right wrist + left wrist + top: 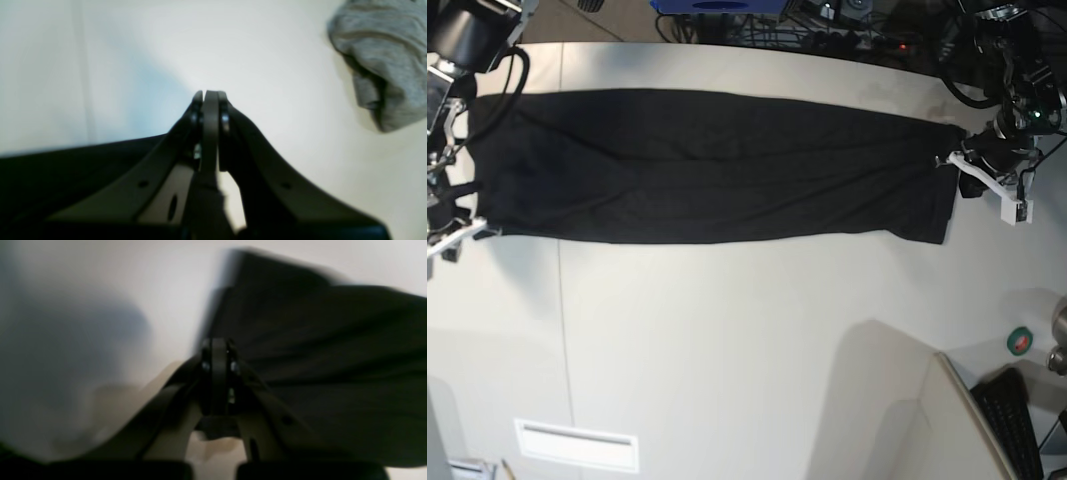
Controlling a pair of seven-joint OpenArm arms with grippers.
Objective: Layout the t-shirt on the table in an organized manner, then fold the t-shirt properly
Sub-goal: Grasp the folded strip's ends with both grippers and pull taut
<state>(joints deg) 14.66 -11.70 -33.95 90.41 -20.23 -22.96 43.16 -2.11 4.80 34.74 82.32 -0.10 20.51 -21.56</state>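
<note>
Black fabric of the t-shirt [712, 170] stretches in a long band across the far half of the off-white counter [727, 340], reaching from the left edge almost to the right edge in the base view. At the band's right end the left pincer [218, 346] is pressed together, above the t-shirt's edge, while at the left end the right pincer [210, 96] is likewise pressed together with nothing between its jaws. A crumpled grey cloth [387, 56] lies on the counter, well apart from the right pincer, in the right wrist view.
</note>
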